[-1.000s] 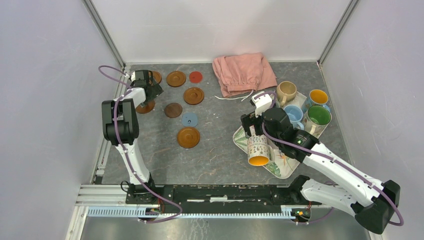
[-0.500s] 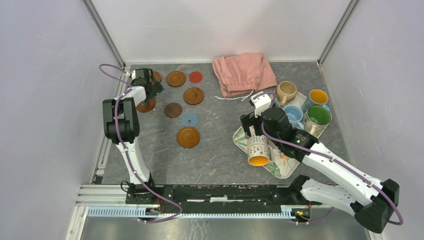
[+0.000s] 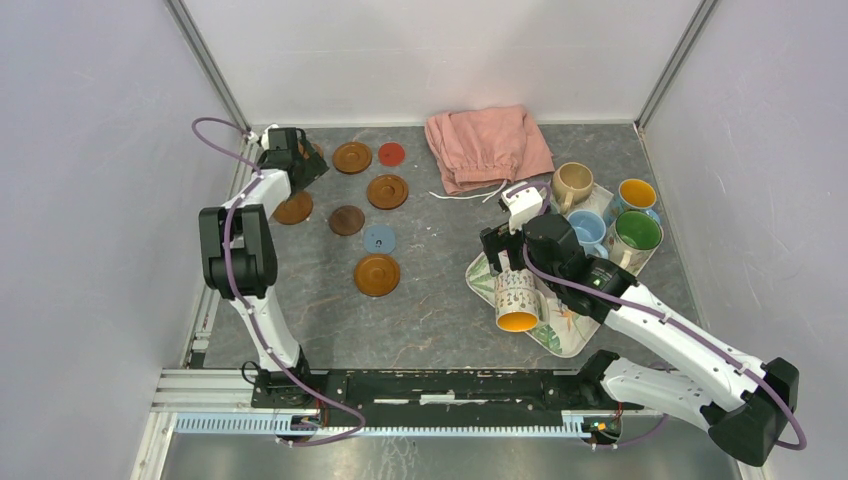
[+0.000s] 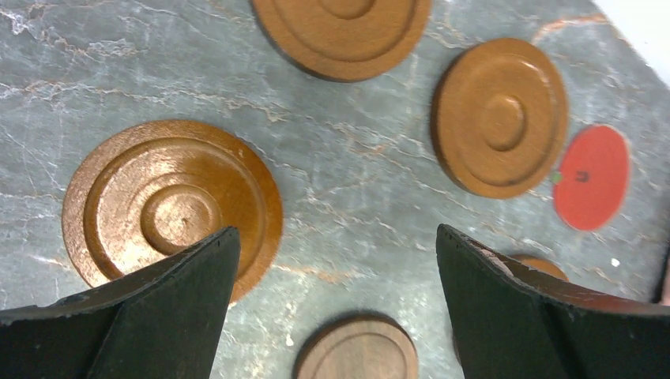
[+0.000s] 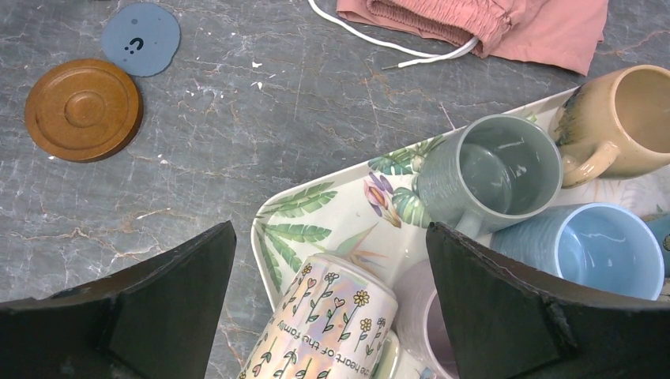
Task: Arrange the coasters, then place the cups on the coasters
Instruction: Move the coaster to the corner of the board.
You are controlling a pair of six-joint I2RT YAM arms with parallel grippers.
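Far-left on desk (image 4: 355,158): round brown ridged wooden coaster (image 4: 170,209) beside one finger of left gripper (image 4: 333,233), jaws spread wide.

Coasters (image 3: 376,274) lie scattered flat at left (mostly brown); cups (image 3: 588,228) crowd the tray (image 3: 562,338), one tipped.

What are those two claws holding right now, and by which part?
Nothing. The left gripper is open above the coasters, the right gripper open above the mugs on the tray.
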